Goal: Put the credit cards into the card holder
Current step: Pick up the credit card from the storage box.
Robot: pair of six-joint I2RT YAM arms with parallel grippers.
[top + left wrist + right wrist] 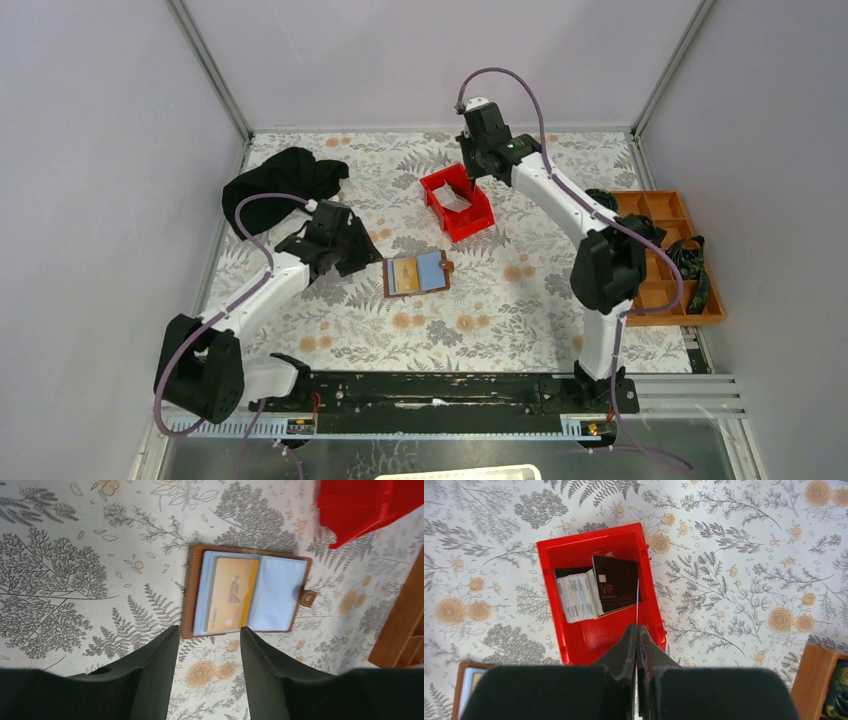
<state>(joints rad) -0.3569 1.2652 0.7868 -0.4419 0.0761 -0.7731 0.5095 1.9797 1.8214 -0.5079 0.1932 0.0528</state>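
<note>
Card holder (pixel 417 273) lies open mid-table; left gripper (pixel 370 258) just beside it, right gripper (pixel 468 180) over red bin (pixel 478 222). Left wrist: fingers spread, empty; yellow card (pixel 232 595) in a holder pocket. Right wrist: fingers pressed together, pinching thin card (pixel 637 597) edge-on above the bin; dark card (pixel 616 582) and pale cards (pixel 576 597) inside it.

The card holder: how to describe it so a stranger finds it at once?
On the flower-printed table, look near the middle, close to the red bin. The card holder lies open there. Only it is brown leather, with pale blue pockets, a yellow card inside and a small tab clasp.
</note>
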